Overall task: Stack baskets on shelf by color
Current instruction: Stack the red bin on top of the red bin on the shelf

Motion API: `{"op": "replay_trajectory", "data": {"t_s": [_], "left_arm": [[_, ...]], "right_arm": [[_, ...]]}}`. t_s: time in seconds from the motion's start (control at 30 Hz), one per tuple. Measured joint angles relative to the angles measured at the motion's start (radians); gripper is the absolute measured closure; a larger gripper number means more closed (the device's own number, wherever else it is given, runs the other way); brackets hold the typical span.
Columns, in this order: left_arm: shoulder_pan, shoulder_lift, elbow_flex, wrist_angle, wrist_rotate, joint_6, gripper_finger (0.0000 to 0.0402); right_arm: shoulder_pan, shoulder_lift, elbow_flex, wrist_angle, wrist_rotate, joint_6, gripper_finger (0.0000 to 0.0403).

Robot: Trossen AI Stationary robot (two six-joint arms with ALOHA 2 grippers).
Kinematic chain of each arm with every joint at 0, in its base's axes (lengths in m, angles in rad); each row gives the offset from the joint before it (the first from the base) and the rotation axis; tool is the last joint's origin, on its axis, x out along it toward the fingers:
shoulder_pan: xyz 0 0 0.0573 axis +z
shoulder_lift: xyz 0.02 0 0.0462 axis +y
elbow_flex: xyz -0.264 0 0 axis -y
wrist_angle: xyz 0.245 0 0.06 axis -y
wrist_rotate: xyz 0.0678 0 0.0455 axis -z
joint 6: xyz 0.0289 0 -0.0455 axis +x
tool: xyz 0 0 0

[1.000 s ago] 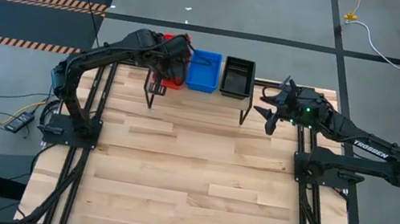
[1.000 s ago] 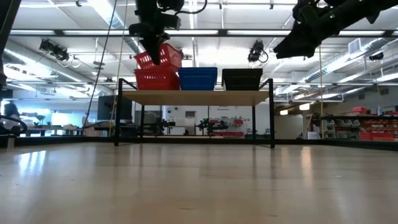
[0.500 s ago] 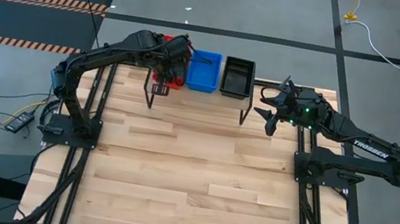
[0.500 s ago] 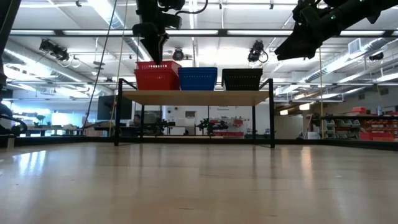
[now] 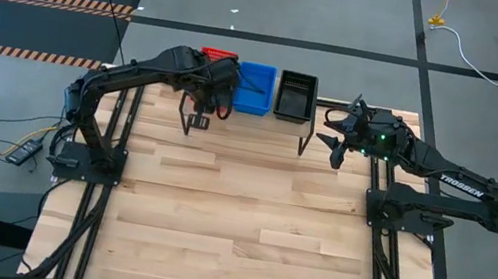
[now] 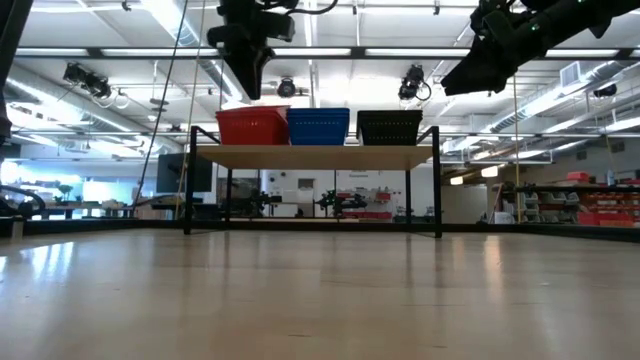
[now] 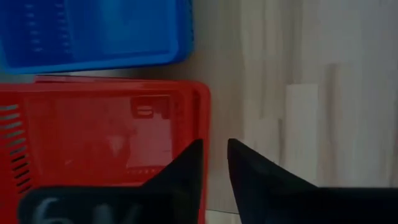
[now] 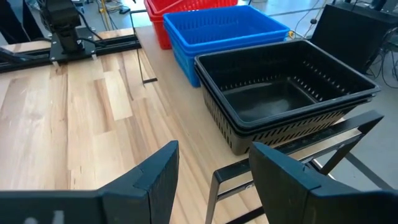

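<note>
Centrally, near the top of the high view, we saw the shelf [image 5: 248,117] carrying the red baskets [image 5: 219,56], blue baskets [image 5: 256,88] and black baskets [image 5: 296,94] side by side; the left gripper [image 5: 198,114] hovered above the red stack's near edge, fingers narrowly parted, holding nothing; the right gripper [image 5: 330,139] waited right of the shelf, half open, empty.

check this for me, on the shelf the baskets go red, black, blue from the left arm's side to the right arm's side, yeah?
Not quite: the order is wrong. In the high view the baskets on the shelf run red, blue, black from the left arm's side to the right arm's side. Blue sits in the middle and black is at the end nearest the right arm. The low view shows the same order.
</note>
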Motion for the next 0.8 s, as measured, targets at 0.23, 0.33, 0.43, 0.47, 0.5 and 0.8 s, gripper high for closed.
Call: {"op": "replay_trajectory", "data": {"t_s": [0.23,0.33,0.43,0.47,0.5,0.8], "left_arm": [[0.053,0.000,0.000,0.071,-0.131,0.036,0.0339],[0.101,0.000,0.000,0.108,-0.151,0.064,0.0333],[0.145,0.000,0.000,0.215,-0.258,0.081,0.0326],[0.160,0.000,0.000,0.255,-0.288,0.088,0.0325],[0.174,0.000,0.000,0.295,-0.300,0.100,0.0324],[0.267,0.008,0.000,0.549,-0.239,0.208,0.0326]], "right_arm": [[0.000,0.000,0.000,0.000,0.000,0.003,0.0202],[0.000,0.000,0.000,0.000,0.000,0.003,0.0202],[0.000,0.000,0.000,0.000,0.000,0.003,0.0202],[0.000,0.000,0.000,0.000,0.000,0.003,0.0202],[0.000,0.000,0.000,0.000,0.000,0.002,0.0202],[0.000,0.000,0.000,0.000,0.000,-0.004,0.0202]]}}
